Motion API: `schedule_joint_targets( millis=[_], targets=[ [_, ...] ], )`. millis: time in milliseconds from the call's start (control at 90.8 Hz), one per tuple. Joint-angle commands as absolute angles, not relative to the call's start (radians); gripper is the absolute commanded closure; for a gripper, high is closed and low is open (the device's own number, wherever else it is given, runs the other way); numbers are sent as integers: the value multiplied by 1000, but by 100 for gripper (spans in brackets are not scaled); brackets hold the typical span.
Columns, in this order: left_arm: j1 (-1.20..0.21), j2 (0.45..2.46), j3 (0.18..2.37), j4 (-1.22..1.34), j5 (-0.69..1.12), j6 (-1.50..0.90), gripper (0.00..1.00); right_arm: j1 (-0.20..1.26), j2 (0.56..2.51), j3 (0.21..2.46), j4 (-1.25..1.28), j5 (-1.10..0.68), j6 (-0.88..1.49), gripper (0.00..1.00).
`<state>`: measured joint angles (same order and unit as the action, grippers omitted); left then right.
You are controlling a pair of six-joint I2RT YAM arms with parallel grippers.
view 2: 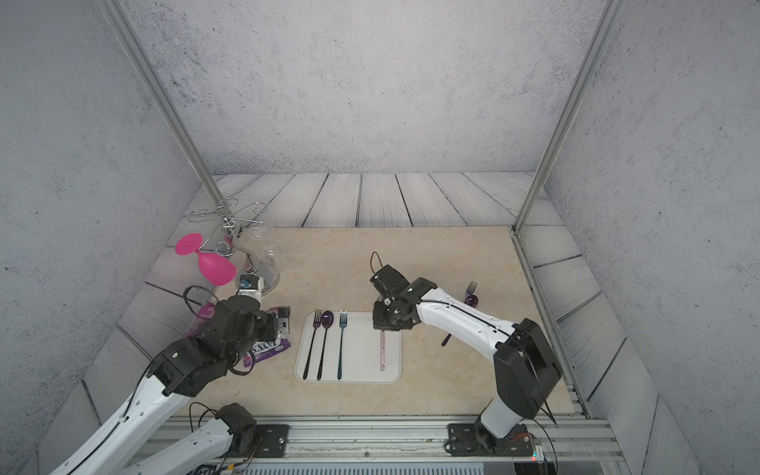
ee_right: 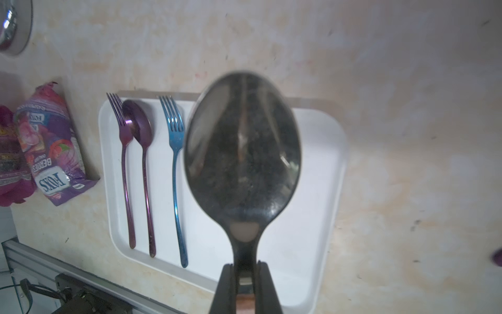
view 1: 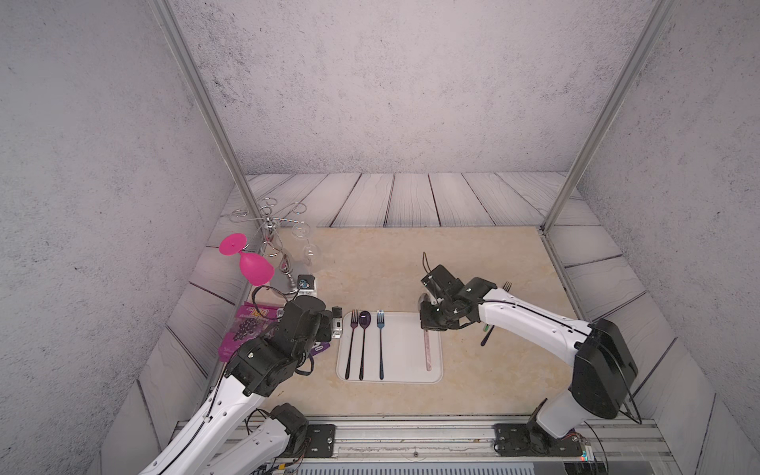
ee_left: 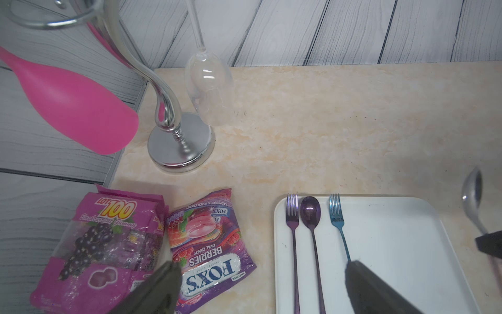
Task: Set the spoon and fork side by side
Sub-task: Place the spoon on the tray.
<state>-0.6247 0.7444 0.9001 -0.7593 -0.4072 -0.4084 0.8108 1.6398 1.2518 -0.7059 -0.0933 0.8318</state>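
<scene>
The spoon (ee_right: pixel 241 152) is gripped at its neck by the closed right gripper (ee_right: pixel 244 269) over the right half of the tray (ee_right: pixel 312 190), apparently to be laid beside the blue fork (ee_right: pixel 175 152) lying left of it, while the left gripper (ee_left: pixel 262 265) is spread wide, empty.
</scene>
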Motion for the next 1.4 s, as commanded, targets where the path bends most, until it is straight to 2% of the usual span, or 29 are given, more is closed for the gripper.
schedule_joint_targets(
  millis=[0, 407, 881, 1387],
  targets=[
    [-626, 735, 901, -753, -411, -414, 1, 859, 1736, 1321, -655, -88, 942, 98],
    [-626, 714, 895, -756, -403, -411, 1, 901, 1958, 1441, -612, -94, 974, 98],
    [-626, 720, 897, -756, -397, -409, 0, 912, 2011, 1451, -606, -86, 989, 97],
    [-626, 728, 899, -754, -394, -405, 0, 911, 2043, 1466, -608, -86, 1000, 90]
  ],
)
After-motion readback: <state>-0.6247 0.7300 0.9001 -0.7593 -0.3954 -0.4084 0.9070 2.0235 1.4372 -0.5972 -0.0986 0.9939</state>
